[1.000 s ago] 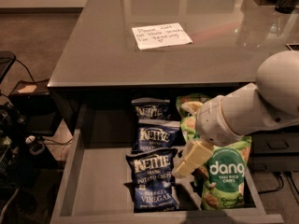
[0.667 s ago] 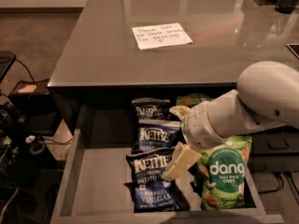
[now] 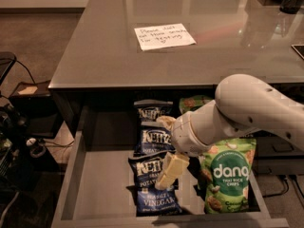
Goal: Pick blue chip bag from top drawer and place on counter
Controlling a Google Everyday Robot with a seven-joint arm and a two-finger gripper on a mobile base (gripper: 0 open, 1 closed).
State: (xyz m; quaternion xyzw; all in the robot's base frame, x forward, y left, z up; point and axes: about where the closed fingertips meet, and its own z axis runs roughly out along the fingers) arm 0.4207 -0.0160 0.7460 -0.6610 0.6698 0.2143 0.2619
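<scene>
Three navy-blue Kettle chip bags lie in a row in the open top drawer (image 3: 99,179): a back one (image 3: 153,109), a middle one (image 3: 153,139) and a near one (image 3: 153,196) with white "VINEGAR" lettering. My gripper (image 3: 162,152) reaches down into the drawer from the right, low over the middle and near blue bags. It is open: one cream finger (image 3: 171,171) lies over the near bag, and the other (image 3: 166,122) shows by the middle bag's top. It holds nothing. The grey counter (image 3: 109,56) above carries a white handwritten note (image 3: 164,36).
A large green "dang" rice chip bag (image 3: 227,180) lies at the drawer's right, partly under my arm. A second green bag (image 3: 194,102) sits at the back. The drawer's left half is bare floor. Cables and dark equipment (image 3: 14,137) stand on the floor at left.
My arm has swung left and a little lower, carrying the gripper from the green bag's edge to over the blue bags. The bags have not moved.
</scene>
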